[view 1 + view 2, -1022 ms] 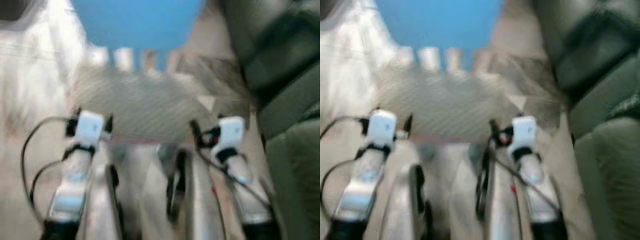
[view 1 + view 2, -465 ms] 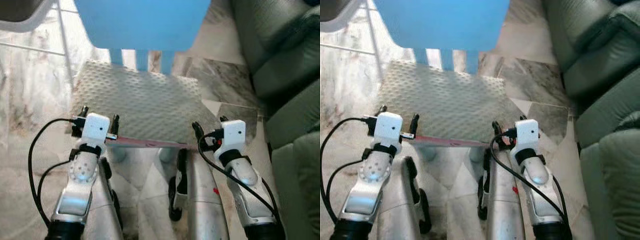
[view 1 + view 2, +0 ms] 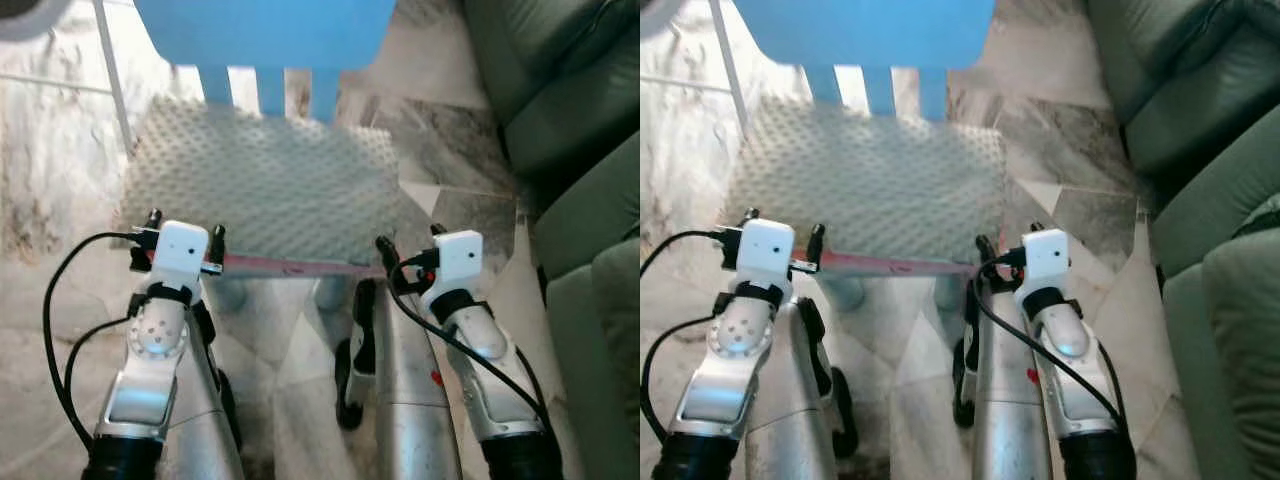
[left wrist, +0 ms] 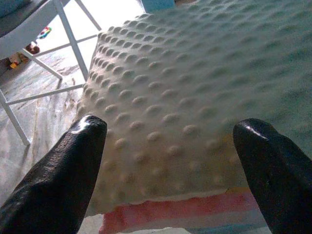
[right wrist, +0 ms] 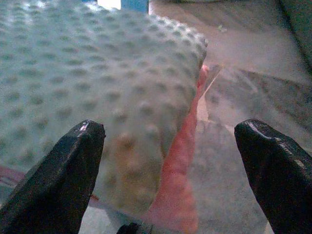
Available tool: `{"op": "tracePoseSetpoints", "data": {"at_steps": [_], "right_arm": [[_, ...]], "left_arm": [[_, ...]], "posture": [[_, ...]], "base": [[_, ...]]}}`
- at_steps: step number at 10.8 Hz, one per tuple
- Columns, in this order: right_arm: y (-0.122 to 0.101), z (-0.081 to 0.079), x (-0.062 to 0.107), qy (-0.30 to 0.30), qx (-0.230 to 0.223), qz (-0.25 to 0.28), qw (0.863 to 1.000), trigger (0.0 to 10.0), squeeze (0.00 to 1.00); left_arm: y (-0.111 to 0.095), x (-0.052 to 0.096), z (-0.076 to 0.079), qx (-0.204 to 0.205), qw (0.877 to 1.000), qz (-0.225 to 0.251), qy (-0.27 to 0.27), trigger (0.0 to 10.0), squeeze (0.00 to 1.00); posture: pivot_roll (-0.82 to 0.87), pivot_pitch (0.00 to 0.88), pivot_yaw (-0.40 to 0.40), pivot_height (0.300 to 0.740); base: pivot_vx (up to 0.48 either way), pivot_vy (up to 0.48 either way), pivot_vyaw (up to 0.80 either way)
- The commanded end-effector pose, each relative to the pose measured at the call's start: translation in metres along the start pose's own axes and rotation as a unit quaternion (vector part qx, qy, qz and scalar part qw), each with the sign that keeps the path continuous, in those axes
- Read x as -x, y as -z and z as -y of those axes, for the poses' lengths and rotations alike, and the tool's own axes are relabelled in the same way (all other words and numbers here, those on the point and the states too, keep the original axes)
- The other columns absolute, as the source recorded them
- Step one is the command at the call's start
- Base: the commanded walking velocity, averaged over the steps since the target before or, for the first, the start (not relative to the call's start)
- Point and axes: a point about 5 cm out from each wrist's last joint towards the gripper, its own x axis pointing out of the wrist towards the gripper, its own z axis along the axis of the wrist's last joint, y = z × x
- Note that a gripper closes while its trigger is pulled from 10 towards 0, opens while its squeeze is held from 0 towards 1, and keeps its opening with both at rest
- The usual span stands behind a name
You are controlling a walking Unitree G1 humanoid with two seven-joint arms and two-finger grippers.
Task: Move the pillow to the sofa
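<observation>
A pale, bumpy pillow (image 3: 265, 190) lies flat on the seat of a small chair with a blue back (image 3: 265, 25); a pink edge (image 3: 290, 267) shows under its near side. My left gripper (image 3: 185, 224) is open at the pillow's near left corner, its fingers (image 4: 73, 161) spread over the corner. My right gripper (image 3: 410, 238) is open at the near right corner, where the pillow (image 5: 97, 87) sits between its fingers (image 5: 273, 161). Neither grips it. The green sofa (image 3: 570, 120) stands to the right.
Marble floor (image 3: 450, 190) lies between the chair and the sofa. A white metal frame (image 3: 110, 70) stands at the left beside the chair. My own silver legs (image 3: 400, 400) are below, close to the chair's pale blue legs (image 3: 232, 295).
The blur has cleared and the view has shifted slightly. Both open grippers stay at the pillow's near edge, a little closer around its corners.
</observation>
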Motion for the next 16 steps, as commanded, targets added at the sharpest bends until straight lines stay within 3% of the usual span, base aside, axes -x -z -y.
{"op": "tracePoseSetpoints", "data": {"at_steps": [1, 2, 3, 4, 6, 7, 8, 9, 11, 12, 15, 16], "right_arm": [[0.002, -0.004, 0.002, -0.001, -0.006, -0.006, 1.000, 10.0, 0.00], [0.004, -0.007, 0.003, -0.005, -0.014, -0.005, 1.000, 10.0, 0.35], [0.003, -0.008, 0.003, -0.006, -0.013, -0.002, 1.000, 10.0, 1.00], [0.001, -0.007, 0.002, -0.005, -0.014, 0.003, 1.000, 10.0, 1.00], [0.000, -0.006, 0.002, 0.001, -0.013, 0.005, 1.000, 10.0, 1.00], [-0.002, -0.010, 0.000, -0.004, -0.028, 0.009, 1.000, 10.0, 0.89], [-0.006, -0.017, -0.003, -0.026, -0.040, 0.017, 0.999, 10.0, 0.00], [-0.013, -0.023, -0.011, -0.040, -0.052, 0.023, 0.998, 10.0, 0.00], [-0.026, -0.029, -0.023, -0.072, -0.041, 0.040, 0.996, 10.0, 0.00], [-0.036, -0.028, -0.029, -0.087, -0.039, 0.048, 0.994, 10.0, 0.00], [-0.038, -0.023, -0.043, -0.095, -0.031, 0.040, 0.994, 10.0, 0.00], [-0.036, -0.022, -0.052, -0.094, -0.025, 0.026, 0.995, 10.0, 0.00]], "left_arm": [[0.006, 0.002, -0.003, -0.003, 1.000, -0.016, 0.002, 10.0, 0.00], [0.007, 0.002, -0.001, 0.003, 1.000, -0.018, 0.012, 10.0, 0.00], [0.007, 0.002, 0.001, 0.016, 1.000, -0.018, 0.016, 10.0, 0.00], [0.004, 0.001, 0.004, 0.032, 0.999, -0.013, 0.018, 10.0, 1.00], [0.003, 0.003, 0.006, 0.040, 0.999, -0.010, 0.023, 10.0, 1.00], [0.003, 0.002, 0.001, 0.027, 1.000, -0.011, 0.005, 10.0, 1.00], [-0.004, -0.002, -0.004, 0.025, 1.000, -0.002, -0.009, 10.0, 0.57], [-0.013, -0.009, -0.008, 0.032, 0.999, 0.012, -0.023, 10.0, 0.00], [-0.018, -0.014, -0.014, 0.031, 0.999, 0.024, -0.019, 10.0, 0.00], [-0.024, -0.018, -0.024, 0.026, 0.999, 0.033, -0.031, 10.0, 0.00], [-0.032, -0.028, -0.039, 0.011, 0.998, 0.047, -0.048, 10.0, 0.00], [-0.035, -0.038, -0.041, 0.016, 0.997, 0.050, -0.060, 10.0, 0.00]], "posture": [[-0.03, 0.411, -0.047, 0.490], [-0.03, 0.411, -0.041, 0.490], [-0.03, 0.411, -0.038, 0.490], [-0.03, 0.407, -0.038, 0.490], [-0.02, 0.405, -0.035, 0.490], [-0.01, 0.400, -0.031, 0.490], [0.01, 0.402, -0.035, 0.490], [0.01, 0.410, -0.052, 0.490], [-0.01, 0.445, -0.068, 0.490], [-0.01, 0.472, -0.072, 0.490], [0.01, 0.523, -0.094, 0.490], [0.01, 0.550, -0.110, 0.490]], "base": [[0.000, 0.000, 0.00], [0.000, 0.000, 0.00], [0.000, 0.000, 0.00], [0.000, 0.000, 0.00], [0.000, 0.000, 0.00], [0.000, 0.000, 0.00], [0.000, 0.000, 0.00], [0.000, 0.000, 0.00], [0.000, 0.000, 0.00], [0.000, 0.000, 0.00], [0.000, 0.000, 0.00], [0.000, 0.000, 0.00]]}}
